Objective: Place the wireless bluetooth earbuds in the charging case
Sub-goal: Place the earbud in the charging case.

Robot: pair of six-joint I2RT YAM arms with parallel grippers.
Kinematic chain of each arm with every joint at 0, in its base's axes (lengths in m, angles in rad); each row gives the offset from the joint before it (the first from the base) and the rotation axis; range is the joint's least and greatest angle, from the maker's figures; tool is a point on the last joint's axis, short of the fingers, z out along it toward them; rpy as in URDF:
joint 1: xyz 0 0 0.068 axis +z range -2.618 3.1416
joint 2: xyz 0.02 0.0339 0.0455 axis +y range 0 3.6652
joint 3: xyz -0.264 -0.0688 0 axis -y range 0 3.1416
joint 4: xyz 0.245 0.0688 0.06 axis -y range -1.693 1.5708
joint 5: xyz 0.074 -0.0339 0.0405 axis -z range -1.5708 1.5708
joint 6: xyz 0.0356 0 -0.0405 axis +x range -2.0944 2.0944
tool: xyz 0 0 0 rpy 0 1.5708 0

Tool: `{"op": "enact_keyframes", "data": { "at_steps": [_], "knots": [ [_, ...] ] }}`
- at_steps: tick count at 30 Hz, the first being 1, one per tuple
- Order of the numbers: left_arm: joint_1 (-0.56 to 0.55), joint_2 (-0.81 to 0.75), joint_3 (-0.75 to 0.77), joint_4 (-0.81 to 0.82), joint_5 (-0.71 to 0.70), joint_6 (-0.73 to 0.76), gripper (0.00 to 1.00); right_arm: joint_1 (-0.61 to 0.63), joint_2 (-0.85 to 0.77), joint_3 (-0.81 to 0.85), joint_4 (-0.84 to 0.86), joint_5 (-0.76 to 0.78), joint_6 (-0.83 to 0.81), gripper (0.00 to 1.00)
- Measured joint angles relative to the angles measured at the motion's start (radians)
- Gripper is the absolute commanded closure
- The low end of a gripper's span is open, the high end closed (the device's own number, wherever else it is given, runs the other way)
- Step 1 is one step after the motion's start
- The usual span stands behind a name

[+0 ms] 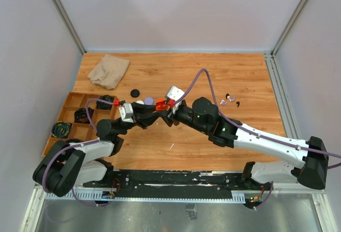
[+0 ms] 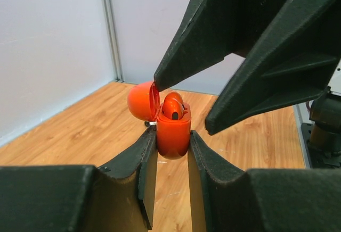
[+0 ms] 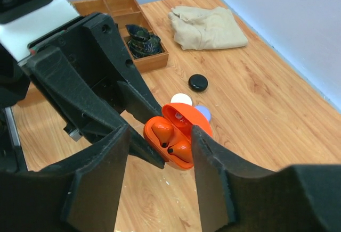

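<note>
Holding the charging case [image 2: 173, 136] above the table [image 1: 213, 77], the left gripper [image 2: 171, 134] is shut on the orange body, one finger flat against each side. The case stands roughly upright and off the table surface, near the centre of the top view.

Lid [image 3: 187, 119]: hinged open and tipped back, the inside showing.

Contents: two red earbuds [image 3: 161, 132] lie side by side in the case's wells. In the left wrist view one of them stands up above the rim.

Right gripper [image 3: 160, 133]: jaws parted and holding nothing. It reaches the case from the 3 o'clock side in the top view, and its fingers straddle the case with a gap on each side. In the left wrist view one fingertip [image 2: 158, 82] comes very near the lid rim; contact cannot be told.

Other items, top view, clock positions taken from the case:
- Loose earbuds [image 1: 229, 99], white, black and lilac, lie on the wood at 3 o'clock, well apart from the case.
- Black puck [image 1: 135, 92] at 10 o'clock.
- Lilac puck [image 1: 149, 100] and white puck [image 3: 181, 99] at 9 o'clock, close together and near the case.
- Beige cloth [image 1: 108, 70], crumpled, at 10 to 11 o'clock near the back left corner.
- Wooden tray [image 1: 69, 116] with compartments at 9 o'clock on the table's left edge, with dark objects in some of its compartments.
</note>
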Motion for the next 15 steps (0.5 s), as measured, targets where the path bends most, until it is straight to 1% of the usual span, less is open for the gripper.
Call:
{"op": "enact_keyframes", "data": {
  "at_steps": [3, 6, 12, 14, 15],
  "knots": [
    [0.0, 0.005, -0.007, 0.0, 0.005, 0.0, 1.0, 0.0, -0.002, 0.019, -0.052, -0.032, -0.036, 0.35],
    [0.0, 0.011, -0.013, 0.0, 0.03, -0.001, 1.0, -0.02, -0.013, 0.047, -0.12, -0.095, -0.07, 0.25],
    [-0.001, 0.013, -0.014, -0.003, 0.089, -0.003, 1.0, -0.16, -0.039, 0.112, -0.261, -0.293, -0.115, 0.04],
    [-0.001, 0.014, -0.014, -0.004, 0.106, -0.003, 1.0, -0.198, -0.041, 0.126, -0.294, -0.361, -0.126, 0.0],
    [-0.001, 0.014, -0.014, -0.004, 0.111, -0.003, 1.0, -0.216, -0.043, 0.129, -0.309, -0.399, -0.132, 0.01]
  ]
}}
